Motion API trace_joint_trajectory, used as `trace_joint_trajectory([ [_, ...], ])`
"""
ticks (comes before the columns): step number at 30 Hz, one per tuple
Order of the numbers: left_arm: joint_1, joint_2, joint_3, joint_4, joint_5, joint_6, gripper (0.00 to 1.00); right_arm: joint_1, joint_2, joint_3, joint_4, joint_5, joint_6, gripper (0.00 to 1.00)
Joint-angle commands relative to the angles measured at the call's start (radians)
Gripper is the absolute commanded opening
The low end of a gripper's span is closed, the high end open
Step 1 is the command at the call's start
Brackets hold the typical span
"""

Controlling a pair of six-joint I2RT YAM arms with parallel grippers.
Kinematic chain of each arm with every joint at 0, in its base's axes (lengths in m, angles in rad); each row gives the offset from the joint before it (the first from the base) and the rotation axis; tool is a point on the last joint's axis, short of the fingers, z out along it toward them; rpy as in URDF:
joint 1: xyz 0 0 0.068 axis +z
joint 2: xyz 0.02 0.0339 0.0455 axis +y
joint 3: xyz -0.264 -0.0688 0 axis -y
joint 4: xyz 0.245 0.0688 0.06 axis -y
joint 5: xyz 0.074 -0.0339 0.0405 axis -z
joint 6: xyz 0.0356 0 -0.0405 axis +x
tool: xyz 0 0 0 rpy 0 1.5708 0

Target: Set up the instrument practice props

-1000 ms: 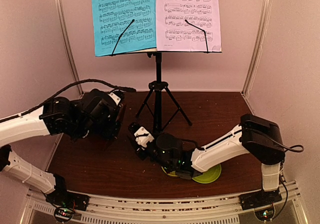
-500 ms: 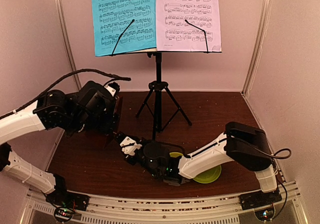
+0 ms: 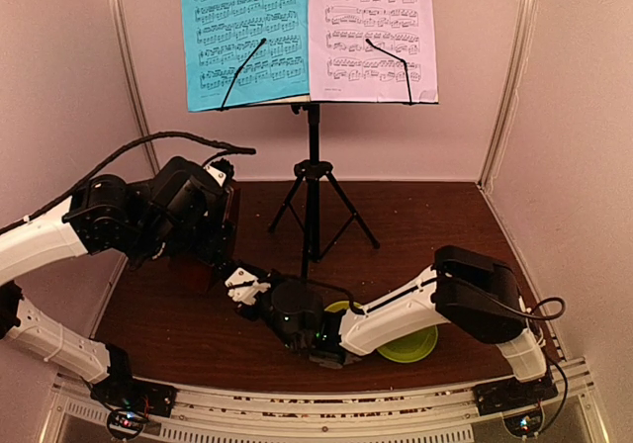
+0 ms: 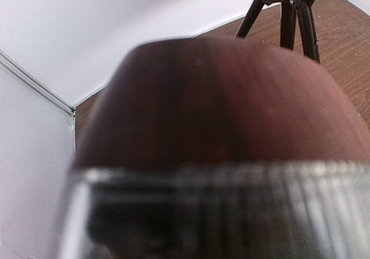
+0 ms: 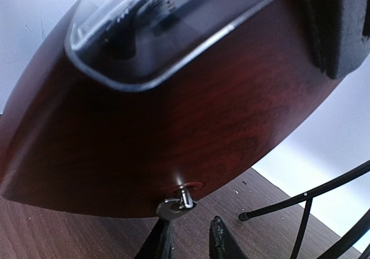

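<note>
The black music stand (image 3: 313, 166) stands at the back of the table with a blue sheet (image 3: 245, 33) and a pale lilac sheet (image 3: 371, 33) on its desk. At the left, my left gripper (image 3: 210, 245) is shut on the brown wooden metronome (image 3: 196, 273). The metronome (image 4: 219, 108) fills the left wrist view and hides those fingers. One left pad (image 5: 341, 28) presses its side. My right gripper (image 5: 193, 241) is low beside the metronome (image 5: 162, 132), jaws a narrow gap apart and empty. The silver winding key (image 5: 175, 206) sits just above one fingertip.
A green plate (image 3: 415, 346) and a yellow-green bowl (image 3: 341, 308) lie under the right arm near the front edge. The stand's tripod legs (image 5: 306, 207) spread over the table middle. Pale walls close in the table on three sides.
The right arm has moved slightly left at the metronome's side, and its jaws have narrowed. The left gripper has shifted slightly back and left with the metronome.
</note>
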Motion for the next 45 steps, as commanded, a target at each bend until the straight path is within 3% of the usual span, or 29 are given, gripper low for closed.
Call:
trace_joint_trajectory([
  [1,-0.003,-0.01,0.051,0.06,-0.058,-0.008,0.22,0.012,0.025,0.03,0.039,0.042,-0.029,0.24],
  [8,-0.003,-0.018,0.047,0.062,-0.059,-0.016,0.23,0.025,0.035,0.04,0.084,0.049,-0.093,0.29],
  [16,-0.003,-0.012,0.045,0.066,-0.052,-0.017,0.23,0.034,0.047,0.064,0.146,0.084,-0.168,0.26],
  [23,-0.003,-0.012,0.049,0.067,-0.061,-0.013,0.23,0.035,0.027,0.02,0.226,0.102,-0.19,0.09],
  [29,-0.003,-0.019,0.049,0.084,-0.055,0.005,0.22,0.028,0.027,0.004,0.248,0.096,-0.18,0.0],
  [45,-0.003,-0.097,-0.018,0.234,0.058,0.084,0.2,-0.005,0.0,-0.038,0.195,-0.005,-0.099,0.03],
])
